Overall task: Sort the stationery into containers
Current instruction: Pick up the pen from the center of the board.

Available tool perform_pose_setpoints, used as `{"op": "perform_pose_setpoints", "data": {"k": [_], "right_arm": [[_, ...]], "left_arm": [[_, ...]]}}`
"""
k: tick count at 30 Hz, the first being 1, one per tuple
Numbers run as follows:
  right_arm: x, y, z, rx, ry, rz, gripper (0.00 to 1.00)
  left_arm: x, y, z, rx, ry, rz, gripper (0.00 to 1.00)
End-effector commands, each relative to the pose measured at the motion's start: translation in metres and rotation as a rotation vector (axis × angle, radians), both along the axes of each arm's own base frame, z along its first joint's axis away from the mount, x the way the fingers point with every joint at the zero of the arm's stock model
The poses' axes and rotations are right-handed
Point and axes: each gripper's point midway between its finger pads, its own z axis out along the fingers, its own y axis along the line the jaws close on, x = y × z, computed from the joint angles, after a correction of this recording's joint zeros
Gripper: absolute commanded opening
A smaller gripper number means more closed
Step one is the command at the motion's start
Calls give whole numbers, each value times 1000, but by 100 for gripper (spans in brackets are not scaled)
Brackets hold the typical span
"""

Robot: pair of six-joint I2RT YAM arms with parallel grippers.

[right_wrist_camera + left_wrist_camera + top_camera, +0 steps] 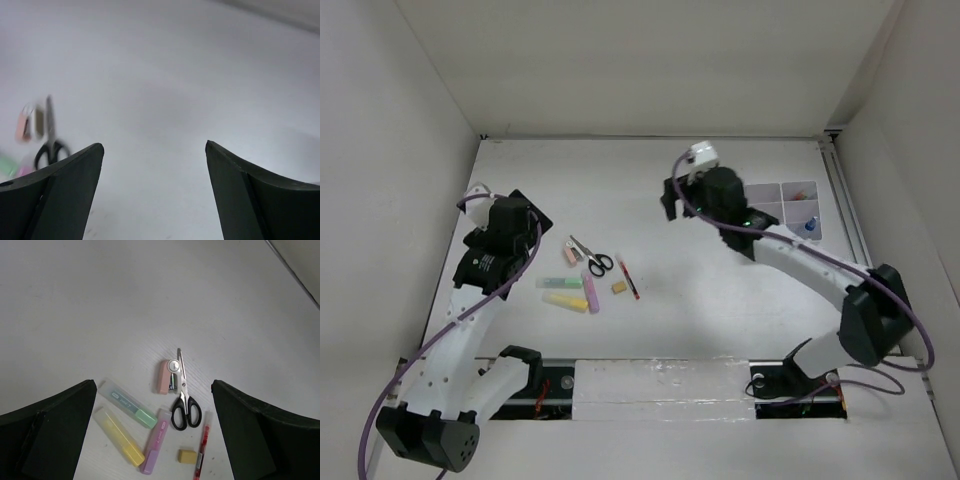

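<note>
We are finding the sort barely begun: the box (pixel 767 191) at the desk's (pixel 650 180) right edge is holding possibly two items. Scissors (pixel 183 395), markers (pixel 127 405), erasers (pixel 187 456) and pen (pixel 203 450) are lying mid-desk, unsorted. Both jaws are standing wide, empty.

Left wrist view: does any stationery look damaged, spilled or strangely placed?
Nothing stands out. The scissors lie closed and flat; the green marker, yellow marker, pink marker, tan eraser and red pen lie flat near them, none visibly broken.

Even bright overhead light, soft shadows, right wrist view motion-blurred
</note>
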Motion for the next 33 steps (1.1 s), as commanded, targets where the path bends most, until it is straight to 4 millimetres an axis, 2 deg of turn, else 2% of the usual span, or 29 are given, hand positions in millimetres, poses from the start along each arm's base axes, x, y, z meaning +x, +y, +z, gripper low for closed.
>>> {"op": "perform_pose_setpoints", "data": {"k": [1, 2, 3, 5, 6, 7, 10, 11, 13, 16, 20, 22, 25, 30, 32, 33], "right_arm": [[-51, 69, -33, -131, 122, 199, 88], [-56, 85, -34, -122, 130, 223, 85], [-59, 98, -52, -145, 163, 256, 83], [-75, 124, -69, -165, 203, 313, 73], [-71, 137, -81, -180, 227, 309, 72], [-76, 139, -95, -219, 274, 299, 71], [-78, 159, -115, -288, 288, 271, 71], [-77, 156, -125, -310, 302, 261, 70], [-77, 166, -134, -318, 317, 265, 69], [-75, 164, -151, -383, 355, 227, 67], [-84, 163, -161, -395, 390, 228, 63], [-83, 165, -159, -380, 388, 224, 60], [-87, 159, -177, -412, 428, 215, 60], [-104, 170, -188, -420, 451, 260, 58], [-107, 168, -200, -430, 481, 247, 55], [-107, 168, -200, -430, 481, 247, 50]], "left_arm": [[-4, 16, 18, 0, -39, 114, 100], [-5, 16, 16, -8, -35, 121, 100], [-5, 16, 16, -8, -35, 121, 100], [-6, 16, 22, -8, -59, 116, 100], [-6, 16, 22, -8, -59, 116, 100], [-7, 21, 24, 7, -64, 136, 100], [-12, 26, 28, 18, -78, 154, 100], [-13, 26, 30, 15, -87, 154, 100], [-13, 24, 29, 12, -90, 138, 100], [-12, 22, 30, 13, -94, 125, 100], [-12, 22, 30, 13, -94, 125, 100], [-12, 21, 30, 15, -89, 113, 100], [-13, 22, 28, 15, -89, 113, 100], [-12, 20, 29, 7, -96, 106, 100], [-13, 20, 32, 4, -105, 106, 100], [-13, 20, 32, 4, -105, 106, 100]]}}
